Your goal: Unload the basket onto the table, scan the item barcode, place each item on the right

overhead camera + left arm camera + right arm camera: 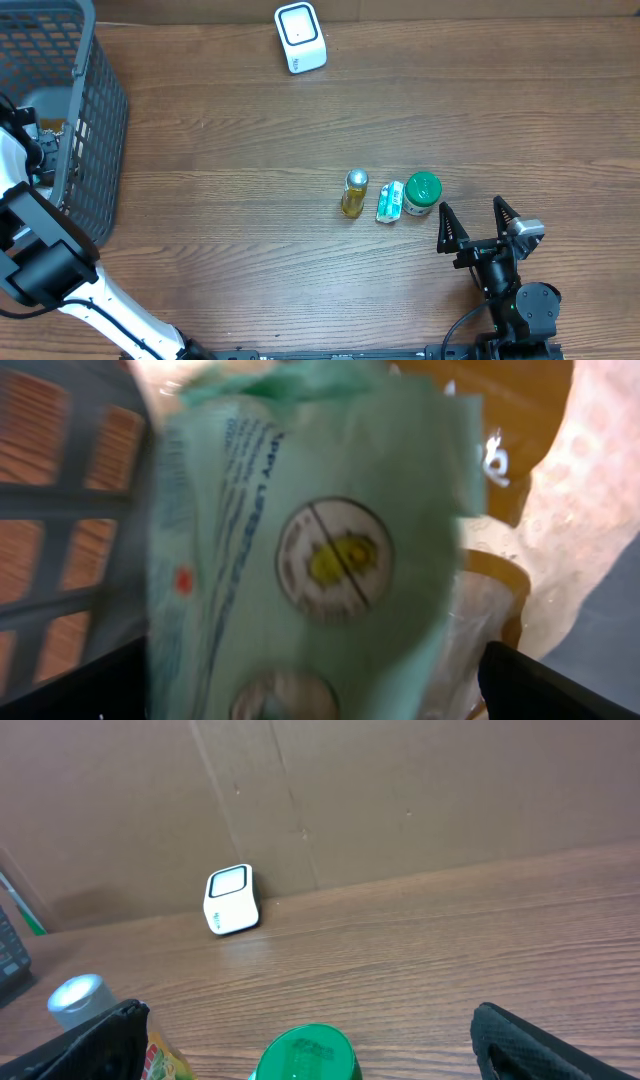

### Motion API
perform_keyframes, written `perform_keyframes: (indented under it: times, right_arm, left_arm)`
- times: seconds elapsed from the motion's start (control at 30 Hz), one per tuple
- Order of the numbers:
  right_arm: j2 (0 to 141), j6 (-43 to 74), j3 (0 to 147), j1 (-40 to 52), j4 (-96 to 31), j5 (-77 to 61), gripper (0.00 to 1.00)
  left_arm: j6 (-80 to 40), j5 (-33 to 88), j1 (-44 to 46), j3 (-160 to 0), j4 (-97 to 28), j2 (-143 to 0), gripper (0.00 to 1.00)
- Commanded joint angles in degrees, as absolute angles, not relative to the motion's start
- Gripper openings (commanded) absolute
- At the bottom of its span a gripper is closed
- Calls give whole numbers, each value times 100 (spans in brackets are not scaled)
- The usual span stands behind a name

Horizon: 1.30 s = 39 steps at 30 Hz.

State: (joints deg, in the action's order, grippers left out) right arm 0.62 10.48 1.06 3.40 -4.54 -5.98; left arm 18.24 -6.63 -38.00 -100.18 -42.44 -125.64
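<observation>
Both are gaping wide, holding nothing. The left gripper (pixel 320 695) is hovering over a green packet (pixel 310 560) in the basket (pixel 100 120) at nine o'clock. The right gripper (pixel 472 210) is facing the green-lidded jar (pixel 423 192) at its eleven o'clock, with the carton (pixel 390 201) just beyond it.

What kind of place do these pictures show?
Probably a mock shop checkout on a wooden table: a white barcode scanner, a grey shopping basket, and small goods such as a green-lidded jar.

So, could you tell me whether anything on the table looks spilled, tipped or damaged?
Nothing stands out: the bottle, small pack and green-lidded jar sit in a neat row, and the scanner stands near the far edge.
</observation>
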Motion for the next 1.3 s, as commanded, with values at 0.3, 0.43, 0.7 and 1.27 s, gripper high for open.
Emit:
perform_keyframes:
  times: [0.3,0.43,0.7,1.27]
  right_arm:
    - [16,1048,47,314,-427,-563,100]
    - [16,1048,47,314,-427,-563,100]
    - [16,1048,47,314,-427,-563,100]
    - [16,1048,47,314,-429,-563,100]
  left_arm:
    - [1975,-642,-3824,-9948,-4359,-12984,25]
    - [1973,-637,-3811,-10029,-4372,-12895,21]
    - [1715,-486,-3785,-10372,-4340,-12097,15]
    - [1520,-486,-3791,-10224,-4648,-12156,14]
